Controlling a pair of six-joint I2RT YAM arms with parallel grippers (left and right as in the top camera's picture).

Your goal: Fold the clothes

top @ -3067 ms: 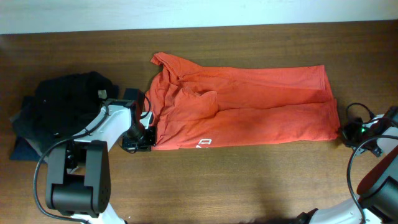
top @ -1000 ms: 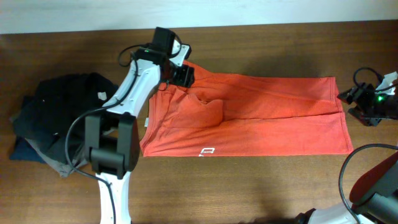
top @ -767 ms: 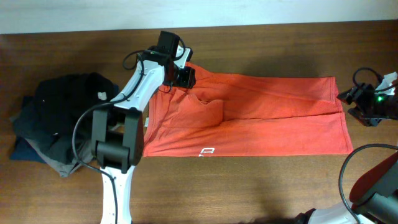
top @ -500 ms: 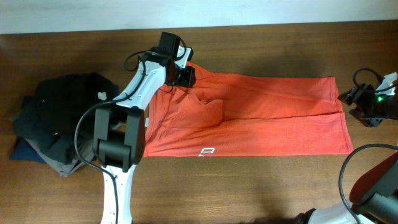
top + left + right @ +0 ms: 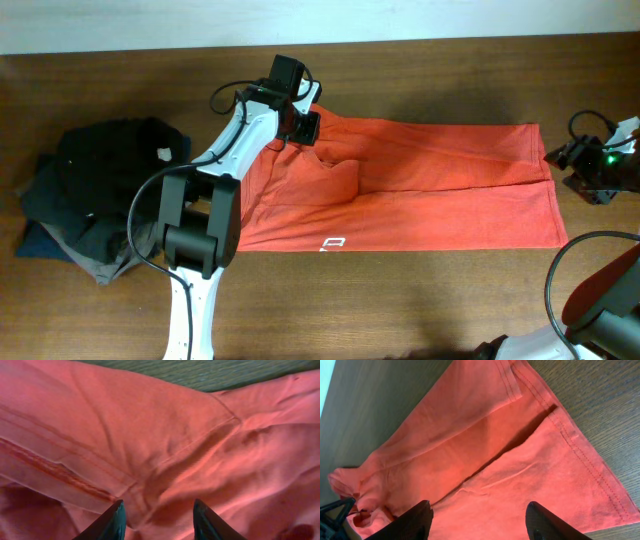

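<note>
Lying: T-shirt (image 5: pixel 430 200) spread lengthwise on the counter (image 5: pixel 400 300), collar end toward the left arm (rumpled there).
Left tool (image 5: pixel 157 519): fingers parted, gripping nothing, low over the shirt's far collar corner.
Right tool (image 5: pixel 479 521): fingers parted, empty, just off the hem end.

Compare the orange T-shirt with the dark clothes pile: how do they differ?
The orange T-shirt lies spread out, mostly flat; the dark clothes pile is bunched in a heap. The left gripper is over the T-shirt; none is near the pile. Both rest on the table.
</note>
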